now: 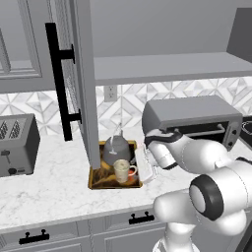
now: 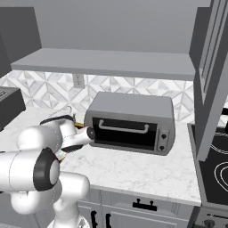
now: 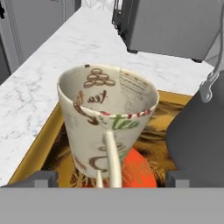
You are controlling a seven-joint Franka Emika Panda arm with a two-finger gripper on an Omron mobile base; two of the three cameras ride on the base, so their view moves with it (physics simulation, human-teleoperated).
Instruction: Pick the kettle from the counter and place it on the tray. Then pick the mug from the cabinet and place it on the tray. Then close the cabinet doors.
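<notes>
The beige mug (image 3: 107, 122) stands upright on the gold-rimmed tray (image 3: 35, 148), its handle turned toward the hand camera. My gripper (image 3: 109, 179) is open, with one fingertip (image 3: 43, 178) on each side of the mug and not touching it. The dark-grey kettle (image 3: 197, 140) sits on the tray right beside the mug. From the left base view the tray (image 1: 96, 183) lies on the white marble counter (image 1: 54, 192) with the kettle (image 1: 116, 147) behind the mug (image 1: 122, 171), and the gripper (image 1: 140, 170) is at the mug's right. A tall grey cabinet door (image 1: 81, 83) hangs open above the tray's left end.
A large toaster oven (image 1: 192, 120) stands just right of the tray, close behind my arm. A grey toaster (image 1: 17, 145) sits at the far left. The cabinet shelf (image 1: 167, 66) runs overhead. A second open door (image 2: 209, 89) and a stovetop (image 2: 218, 173) lie to the right.
</notes>
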